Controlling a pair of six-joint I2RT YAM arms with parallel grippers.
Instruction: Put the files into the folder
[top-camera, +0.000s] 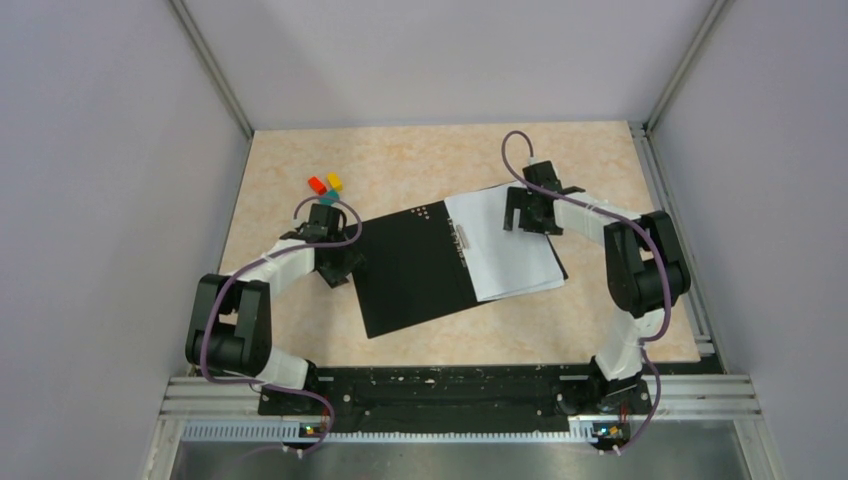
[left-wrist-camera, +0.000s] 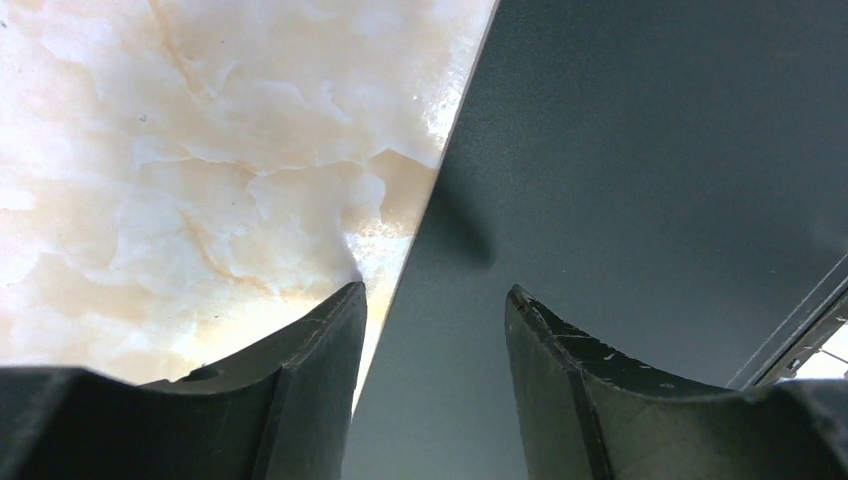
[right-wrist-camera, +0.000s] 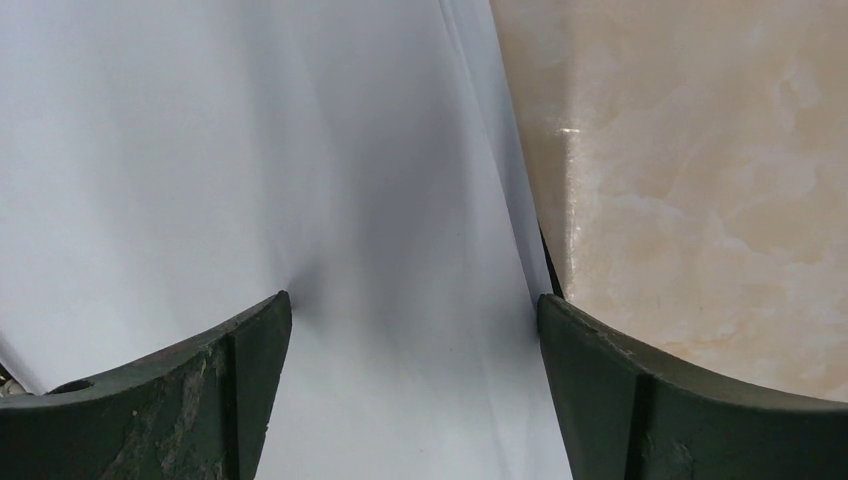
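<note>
From above, the plain white paper sheets (top-camera: 505, 250) cover nearly all the right half of the open black folder (top-camera: 410, 270); just a dark sliver peeks past their lower right corner. I can't count the sheets from there. The thin metal spine clip (top-camera: 460, 238) and the small white dots (top-camera: 425, 212) are small but plain to see. The left gripper (top-camera: 338, 272) hides its own fingertips. In its wrist view, the right gripper (right-wrist-camera: 413, 295) is cut off at the bottom edge.
</note>
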